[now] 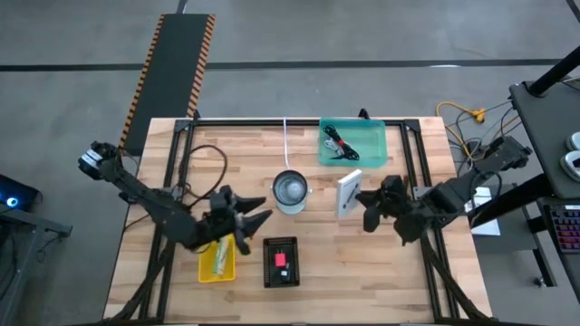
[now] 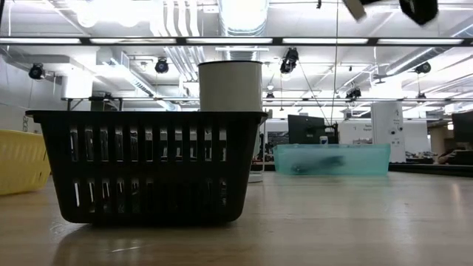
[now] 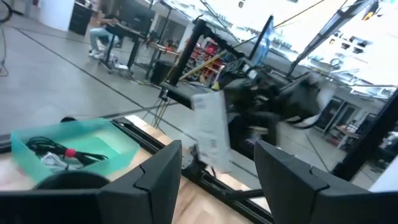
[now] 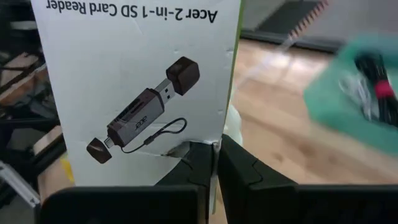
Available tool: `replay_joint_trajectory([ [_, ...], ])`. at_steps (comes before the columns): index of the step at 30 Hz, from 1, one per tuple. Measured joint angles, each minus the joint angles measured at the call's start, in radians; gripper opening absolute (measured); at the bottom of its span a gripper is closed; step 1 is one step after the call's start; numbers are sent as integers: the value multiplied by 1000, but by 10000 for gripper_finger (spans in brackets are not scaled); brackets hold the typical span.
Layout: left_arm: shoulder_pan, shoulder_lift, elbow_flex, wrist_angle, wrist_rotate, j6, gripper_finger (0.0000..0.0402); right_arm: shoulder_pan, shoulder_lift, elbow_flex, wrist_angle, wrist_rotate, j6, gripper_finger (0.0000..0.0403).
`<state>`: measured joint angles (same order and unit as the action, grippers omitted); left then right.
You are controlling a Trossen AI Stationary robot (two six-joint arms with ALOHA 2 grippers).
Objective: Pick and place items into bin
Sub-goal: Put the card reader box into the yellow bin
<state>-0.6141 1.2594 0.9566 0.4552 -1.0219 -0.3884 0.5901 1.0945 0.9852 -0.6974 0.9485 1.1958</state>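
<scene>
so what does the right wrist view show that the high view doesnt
Only the right wrist view shows the white packet's print: an Acer SD card reader with a drawing. The high view shows the left gripper, open above the yellow bin, plus the black basket and metal cup. Both show the right gripper holding the packet, and the teal bin.

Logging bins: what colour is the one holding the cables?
Translucent teal bin, with cables inside; clearest in the high view.
</scene>
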Motion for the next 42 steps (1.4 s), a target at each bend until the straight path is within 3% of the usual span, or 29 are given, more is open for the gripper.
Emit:
replay_joint_trajectory([
  [11,223,146,80,7,315,15,185,-113,139,224,0,2,-348,8],
  [20,279,263,195,7,317,140,185,-139,254,321,-8,46,-441,8],
  [29,321,289,218,8,310,133,180,-140,319,370,-7,83,-501,8],
  [33,334,287,222,8,311,133,139,-143,323,374,-7,85,-501,8],
  [39,345,285,230,8,312,133,29,-149,316,378,-6,100,-501,15],
  [42,349,280,230,8,314,132,21,-151,311,383,-6,99,-521,35],
])
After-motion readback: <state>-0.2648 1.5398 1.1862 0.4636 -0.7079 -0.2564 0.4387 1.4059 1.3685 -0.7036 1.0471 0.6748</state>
